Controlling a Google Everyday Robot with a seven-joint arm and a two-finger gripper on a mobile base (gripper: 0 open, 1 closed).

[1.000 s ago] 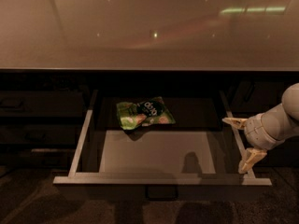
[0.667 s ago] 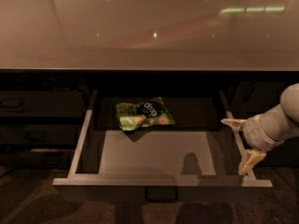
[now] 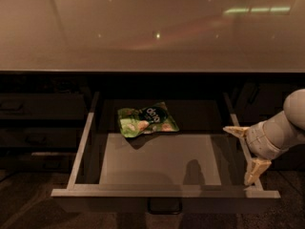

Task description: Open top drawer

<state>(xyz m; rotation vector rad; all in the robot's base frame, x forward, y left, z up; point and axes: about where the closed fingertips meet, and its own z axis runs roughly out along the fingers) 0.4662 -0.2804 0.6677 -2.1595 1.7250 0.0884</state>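
1. A broad, glossy beige countertop [image 3: 152,27] fills the upper half of the view, with small light spots reflected in it.
2. The top drawer [image 3: 162,163] sits directly below the counter's edge and is pulled well out toward the camera. Its pale grey floor is exposed, the light metal rails run along both sides, and the dark front panel is at the bottom of the view.
3. Dark drawer fronts [image 3: 43,106] to the left of it are stacked one over another and sit flush in the cabinet.
4. The robot's pale arm [image 3: 281,130] enters from the right edge at the height of the drawer's right rail.
5. The gripper [image 3: 237,154] is at the drawer's right side, above the rail. Its jaws are spread wide and hold nothing — one finger points toward the back of the drawer, the other toward the front corner.
6. A green snack bag [image 3: 147,120] lies flat on the drawer floor, toward the back and left of centre, well apart from the gripper.
7. The bar handle [image 3: 164,205] is at the centre of the front panel — only dimly visible
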